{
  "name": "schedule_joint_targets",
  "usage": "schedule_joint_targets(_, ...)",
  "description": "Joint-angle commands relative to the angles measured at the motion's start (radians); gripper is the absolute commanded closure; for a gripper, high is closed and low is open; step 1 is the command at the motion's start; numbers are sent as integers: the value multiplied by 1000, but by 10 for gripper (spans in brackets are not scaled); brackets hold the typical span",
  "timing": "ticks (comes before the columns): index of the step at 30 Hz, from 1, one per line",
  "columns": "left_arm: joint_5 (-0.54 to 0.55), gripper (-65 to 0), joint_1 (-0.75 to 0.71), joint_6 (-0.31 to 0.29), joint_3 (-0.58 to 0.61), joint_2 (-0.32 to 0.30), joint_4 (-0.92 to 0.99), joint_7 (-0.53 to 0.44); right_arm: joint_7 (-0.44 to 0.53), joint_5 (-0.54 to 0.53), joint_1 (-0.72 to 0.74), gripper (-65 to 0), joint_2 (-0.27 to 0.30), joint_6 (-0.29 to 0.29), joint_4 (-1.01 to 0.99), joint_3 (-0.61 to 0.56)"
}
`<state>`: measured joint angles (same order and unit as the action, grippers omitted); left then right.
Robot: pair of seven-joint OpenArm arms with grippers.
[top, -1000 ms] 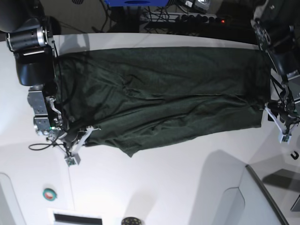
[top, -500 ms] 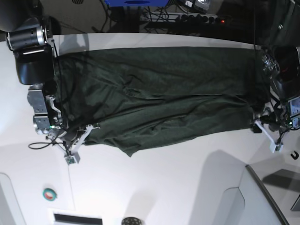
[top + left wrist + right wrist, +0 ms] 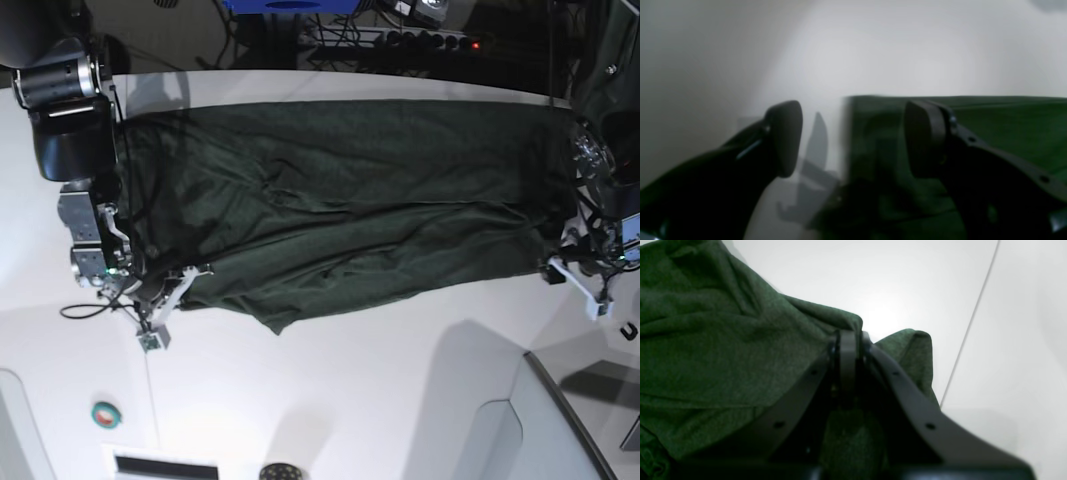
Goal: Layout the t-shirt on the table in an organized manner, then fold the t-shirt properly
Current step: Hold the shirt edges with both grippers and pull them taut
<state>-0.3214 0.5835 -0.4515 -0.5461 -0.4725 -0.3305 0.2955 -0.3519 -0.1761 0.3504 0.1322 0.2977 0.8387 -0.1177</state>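
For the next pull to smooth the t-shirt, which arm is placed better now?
The right arm, probably. The right gripper is shut on the t-shirt, pinching its edge down at the table. The left gripper is open beside the cloth's edge and holds nothing, so it must grasp first.

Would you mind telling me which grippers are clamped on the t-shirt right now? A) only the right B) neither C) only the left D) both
A: the right gripper is pinched shut on a fold of the t-shirt, while the left gripper stands open with nothing between its pads.
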Motion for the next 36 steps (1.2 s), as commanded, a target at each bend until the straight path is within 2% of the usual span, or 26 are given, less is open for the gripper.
schedule_joint_targets(1, -2, -457, 25, 1, 4, -25, -17, -17, 21, -4, 26, -6, 7, 5, 20, 2)
schedule_joint_targets(6, 11, -456, 14, 3, 137, -33, -8, -25, 21, -4, 28, -6, 7, 5, 20, 2)
schedule_joint_targets(12, 94, -456, -1, 10, 137, -30, -8, -25, 21, -4, 26, -6, 7, 5, 21, 2)
schedule_joint_targets(18, 103, -456, -30, 10, 134, -35, -8, -32, 21, -4, 23, -6, 7, 5, 21, 2)
schedule_joint_targets(25, 98, -456, -44, 10, 136, -25, 92, -123, 21, -4, 23, -6, 7, 7, 21, 2)
schedule_joint_targets(31, 95, -451, -44, 10, 136, -24, 92, -123, 21, -4, 23, -6, 7, 7, 21, 2)
schedule_joint_targets(32, 95, -433, -43, 10, 136, -24, 92, -123, 21, -4, 23, -6, 7, 7, 21, 2)
schedule_joint_targets(34, 94, -357, -43, 10, 136, -18, 92, -123, 21, -4, 23, -6, 7, 7, 21, 2)
schedule_joint_targets(36, 95, -222, -43, 10, 136, -7, 92, -124, 21, -4, 23, -6, 7, 7, 21, 2)
